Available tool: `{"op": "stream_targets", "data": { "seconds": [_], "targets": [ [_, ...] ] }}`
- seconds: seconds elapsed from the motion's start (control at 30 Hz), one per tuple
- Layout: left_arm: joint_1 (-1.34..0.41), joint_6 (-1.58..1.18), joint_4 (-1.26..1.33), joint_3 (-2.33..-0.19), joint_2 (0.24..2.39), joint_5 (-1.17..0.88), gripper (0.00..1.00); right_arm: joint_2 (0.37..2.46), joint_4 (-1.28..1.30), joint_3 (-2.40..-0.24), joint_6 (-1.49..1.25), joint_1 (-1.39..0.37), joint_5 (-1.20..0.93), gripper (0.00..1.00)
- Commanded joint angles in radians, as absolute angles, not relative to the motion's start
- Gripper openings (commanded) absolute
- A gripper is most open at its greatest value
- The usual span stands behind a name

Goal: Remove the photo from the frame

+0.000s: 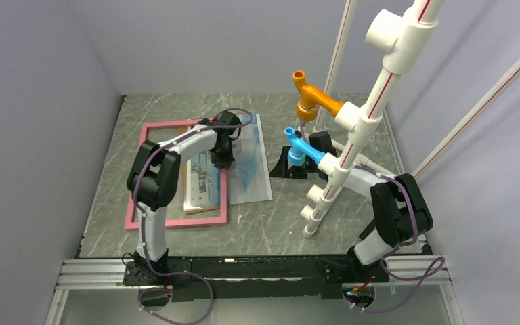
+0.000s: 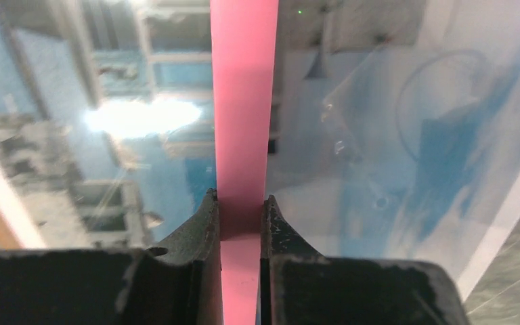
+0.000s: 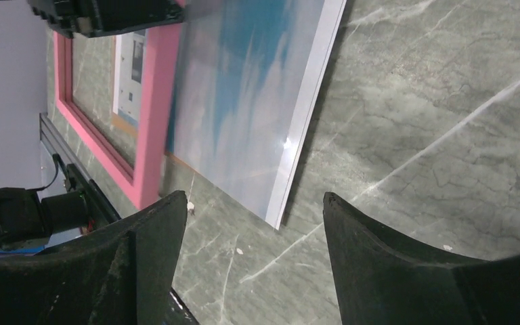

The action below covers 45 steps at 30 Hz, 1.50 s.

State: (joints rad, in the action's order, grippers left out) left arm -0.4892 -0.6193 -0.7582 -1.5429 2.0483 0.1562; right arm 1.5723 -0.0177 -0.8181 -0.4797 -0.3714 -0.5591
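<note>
Pink marks the frame (image 1: 176,222), which lies flat on the grey stone-patterned table (image 1: 271,230). Note that the left gripper (image 2: 242,218) is clenched on the frame's right-hand bar. Both fingers (image 2: 200,233) press against the bar's edges, and the bar runs straight out between them. Judge this as a hold on the frame alone, so that it can be lifted or steadied apart from the print.

The photo (image 1: 252,169) lies flat with that bar crossing over it. Its blue-sky half sticks out past the frame to the right, and its building half shows inside the opening. Treat it as partly out, not free. The right gripper (image 3: 252,203) hangs released above bare table near the photo's corner, grasping nothing. It is probably placed there to take the exposed edge.

Limits of view:
- From overhead, the left arm covers the spot where its fingers meet the bar.
- In the left wrist view, glare and a curved reflection suggest a clear sheet over the print. You cannot confirm this.
- A brown board (image 1: 203,208) shows only as slivers around the photo's edges.
- White pipes (image 1: 352,128) hide much of the right arm.
</note>
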Motion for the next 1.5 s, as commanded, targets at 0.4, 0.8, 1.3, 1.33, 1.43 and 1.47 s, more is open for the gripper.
{"op": "stream_targets", "data": {
  "seconds": [0.4, 0.8, 1.3, 1.33, 1.43, 1.47],
  "targets": [
    [-0.264, -0.425, -0.741, -1.255, 1.715, 0.194, 0.00, 1.492, -0.005, -0.782, -0.415, -0.366, -0.562, 0.73],
    [-0.187, -0.277, -0.790, -1.247, 1.761, 0.393, 0.00, 1.497, 0.005, -0.764, -0.417, -0.366, -0.567, 0.73],
    [-0.178, -0.529, -0.847, -1.311, 1.895, 0.548, 0.00, 1.503, -0.024, -0.743, -0.408, -0.364, -0.560, 0.73],
    [-0.178, -0.547, -0.856, -1.316, 1.903, 0.544, 0.00, 1.504, -0.027, -0.740, -0.409, -0.363, -0.560, 0.73],
    [-0.180, -0.579, -0.858, -1.320, 1.926, 0.513, 0.00, 1.509, -0.034, -0.739, -0.414, -0.362, -0.561, 0.73],
    [-0.182, -0.575, -0.843, -1.317, 1.934, 0.492, 0.00, 1.512, -0.034, -0.739, -0.414, -0.361, -0.563, 0.73]
  ]
}}
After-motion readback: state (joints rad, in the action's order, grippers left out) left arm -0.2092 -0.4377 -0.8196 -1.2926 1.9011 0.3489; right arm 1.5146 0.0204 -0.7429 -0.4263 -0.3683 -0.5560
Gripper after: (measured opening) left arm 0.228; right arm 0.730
